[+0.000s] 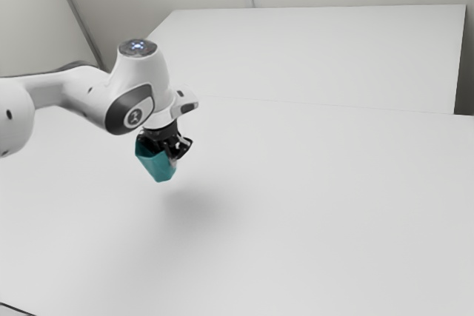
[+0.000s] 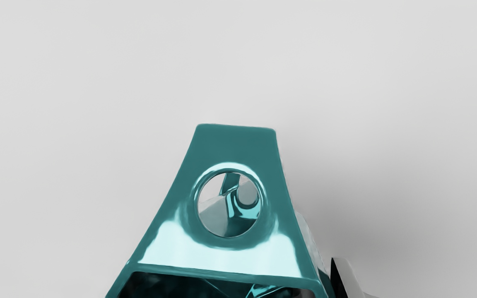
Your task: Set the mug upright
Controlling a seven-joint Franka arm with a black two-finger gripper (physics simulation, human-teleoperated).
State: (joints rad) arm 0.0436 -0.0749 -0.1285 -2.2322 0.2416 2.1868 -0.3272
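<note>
Holding a glossy, tapered mug [image 2: 234, 145], fingers [image 1: 185, 146] hover.

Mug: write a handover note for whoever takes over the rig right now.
Gripper: shut on the teal mug, one finger outside its wall.
Mug: in the air above the white table, its shadow on the surface below; it hangs tilted, narrow end down, open end by the gripper.
Done: mug grasped and off the table.
Left: straighten it, lower it onto its base, check that it stands, release, back away.
</note>
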